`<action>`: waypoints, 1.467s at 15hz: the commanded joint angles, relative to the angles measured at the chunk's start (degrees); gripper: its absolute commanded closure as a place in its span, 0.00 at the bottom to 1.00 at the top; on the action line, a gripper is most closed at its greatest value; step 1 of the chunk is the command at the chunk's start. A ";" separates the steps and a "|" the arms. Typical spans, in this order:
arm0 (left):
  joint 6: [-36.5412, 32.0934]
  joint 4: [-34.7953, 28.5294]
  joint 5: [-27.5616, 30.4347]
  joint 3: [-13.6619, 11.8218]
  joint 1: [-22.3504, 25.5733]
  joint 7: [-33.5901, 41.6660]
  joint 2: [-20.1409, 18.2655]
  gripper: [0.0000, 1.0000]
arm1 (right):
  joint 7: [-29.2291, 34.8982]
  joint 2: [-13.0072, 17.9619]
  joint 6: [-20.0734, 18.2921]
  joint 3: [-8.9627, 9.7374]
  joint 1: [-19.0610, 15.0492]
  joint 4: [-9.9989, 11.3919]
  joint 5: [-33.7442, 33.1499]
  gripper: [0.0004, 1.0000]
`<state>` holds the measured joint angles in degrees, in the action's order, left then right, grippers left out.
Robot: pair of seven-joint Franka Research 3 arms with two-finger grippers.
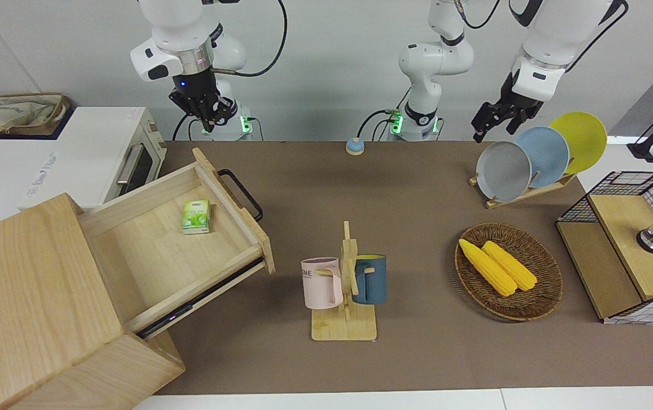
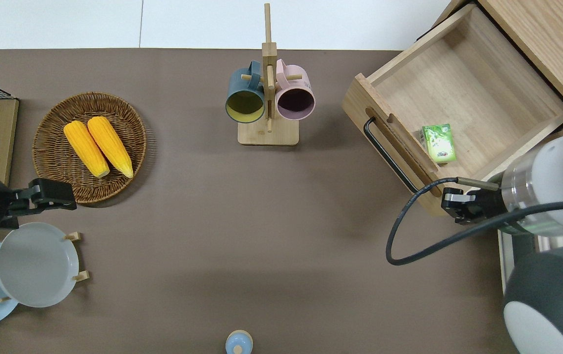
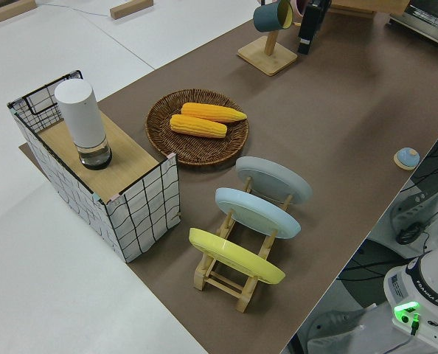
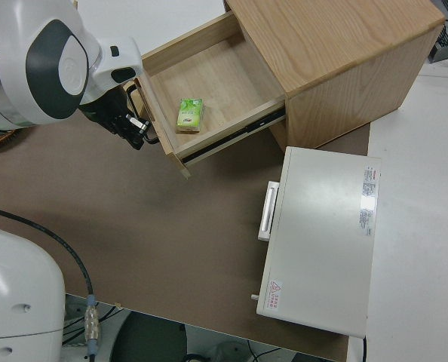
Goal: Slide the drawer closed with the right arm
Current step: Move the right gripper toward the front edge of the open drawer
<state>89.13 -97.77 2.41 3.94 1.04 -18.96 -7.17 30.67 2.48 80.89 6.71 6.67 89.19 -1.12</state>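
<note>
We see the wide shallow pale-wood drawer (image 1: pixel 184 239) standing pulled well out of its large pale-wood box (image 1: pixel 36 307) at the right arm's end of the brown bench (image 1: pixel 406 188). Its black metal bar handle (image 2: pixel 392 156) runs along the front panel, facing the middle of the bench. Inside the drawer lies a small green packet (image 2: pixel 438 142), just beside the inner face of the front panel, toward the corner nearer to the robots.

The right arm's black gripper (image 2: pixel 451 206) hangs up in the air over the front corner of the drawer that is nearer to the robots, close to the end of the handle, with the black cable looping out below it. Whether its fingers are wide or narrow, we cannot tell from here. The small blue wrist light shows in the front view (image 1: pixel 184 85). The left arm is parked, and its gripper (image 2: pixel 48 194) is wide open.

Beside the box, nearer to the robots, sits a white toaster oven (image 4: pixel 318 241). Near the middle of the bench we have a wooden mug stand (image 1: pixel 346 302) carrying a pink mug (image 1: pixel 322 282) and a dark blue mug (image 1: pixel 370 279). Toward the left arm's end, a round wicker basket (image 1: pixel 543 302) holds two yellow corn cobs (image 1: pixel 497 266), and a wooden rack (image 3: pixel 226 276) holds grey, blue and yellow plates upright on edge.
</note>
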 commanded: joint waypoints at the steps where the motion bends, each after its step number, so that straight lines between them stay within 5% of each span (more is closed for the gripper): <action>1: -0.89 0.21 0.05 -0.25 -0.07 0.51 -0.47 0.01 | 8.59 1.21 -0.74 1.47 1.76 0.98 1.12 1.00; 10: -0.89 0.21 0.05 -0.25 -0.07 0.51 -0.47 0.01 | 28.73 1.12 7.95 1.46 8.18 8.36 2.34 1.00; 15: -0.89 0.21 0.05 -0.25 -0.07 0.51 -0.47 0.01 | 31.82 1.04 16.56 1.38 8.45 15.65 4.02 1.00; 22: -0.89 0.21 0.05 -0.25 -0.07 0.51 -0.47 0.01 | 35.59 -0.72 25.70 0.15 7.49 18.48 4.55 1.00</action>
<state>89.13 -97.77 2.41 3.94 1.04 -18.96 -7.17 64.07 1.79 102.33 7.42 15.01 105.66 1.71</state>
